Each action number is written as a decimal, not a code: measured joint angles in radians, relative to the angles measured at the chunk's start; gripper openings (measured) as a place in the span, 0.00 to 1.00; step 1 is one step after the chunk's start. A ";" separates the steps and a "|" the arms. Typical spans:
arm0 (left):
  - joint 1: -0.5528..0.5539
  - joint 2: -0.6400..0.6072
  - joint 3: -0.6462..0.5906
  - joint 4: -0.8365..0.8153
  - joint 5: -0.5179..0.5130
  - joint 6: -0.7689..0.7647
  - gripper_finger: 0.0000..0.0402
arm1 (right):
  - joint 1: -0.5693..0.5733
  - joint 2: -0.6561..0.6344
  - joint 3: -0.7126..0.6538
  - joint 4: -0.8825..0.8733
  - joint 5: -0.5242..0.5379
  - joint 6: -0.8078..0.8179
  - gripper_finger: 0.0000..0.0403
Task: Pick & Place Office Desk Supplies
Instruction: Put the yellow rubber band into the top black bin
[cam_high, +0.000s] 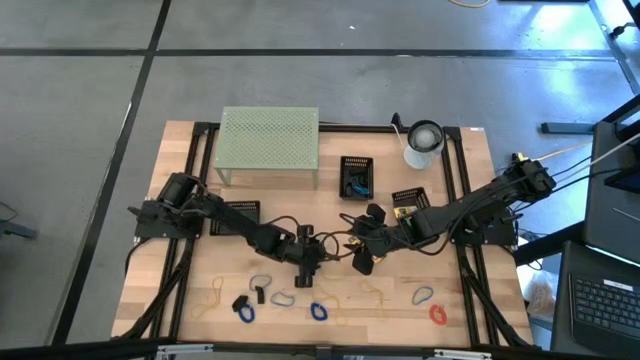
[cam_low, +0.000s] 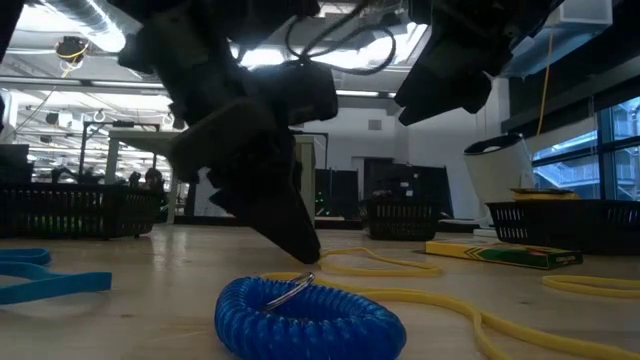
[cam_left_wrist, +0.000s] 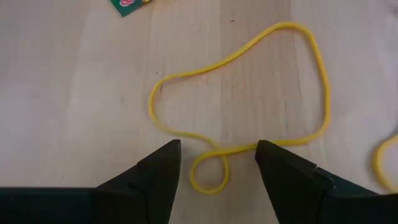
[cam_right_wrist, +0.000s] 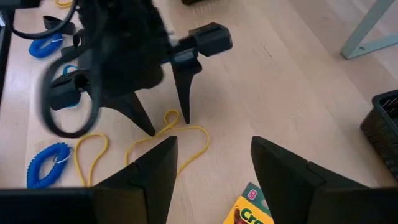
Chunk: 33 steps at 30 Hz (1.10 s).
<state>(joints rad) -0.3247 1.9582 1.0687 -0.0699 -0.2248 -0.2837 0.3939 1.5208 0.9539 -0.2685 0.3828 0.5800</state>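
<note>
Pincers met near the middle of the wooden desk. Left pincer stood spread, tips pointing down onto the boards, straddling a small loop of a yellow rubber band; its fingers sat either side of that loop, gripping nothing. From the right wrist view the same tips touched down at the band's twist.

Right pincer hung just beside it, to the right, also spread and empty, with a yellow-green crayon box lying on the desk close under it.

Along the near edge lay the loose supplies: a blue coil clip nearest the low camera, another blue one further left, a red one and a bluish one to the right, small black clips, more tan bands.

At the far side stood a pale-green mesh stand, a white bin, and black baskets.
</note>
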 joint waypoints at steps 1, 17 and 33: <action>0.004 0.000 0.000 -0.001 0.005 -0.011 0.51 | 0.000 0.000 0.000 0.000 0.000 -0.001 0.51; 0.004 0.018 0.000 -0.002 0.037 0.036 0.16 | 0.000 0.000 0.000 0.000 0.052 -0.009 0.51; 0.013 -0.097 -0.005 0.008 -0.030 0.036 0.01 | 0.000 0.000 -0.001 0.003 0.099 -0.018 0.51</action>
<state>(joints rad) -0.3122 1.8607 1.0636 -0.0618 -0.2550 -0.2479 0.3939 1.5211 0.9527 -0.2656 0.4819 0.5624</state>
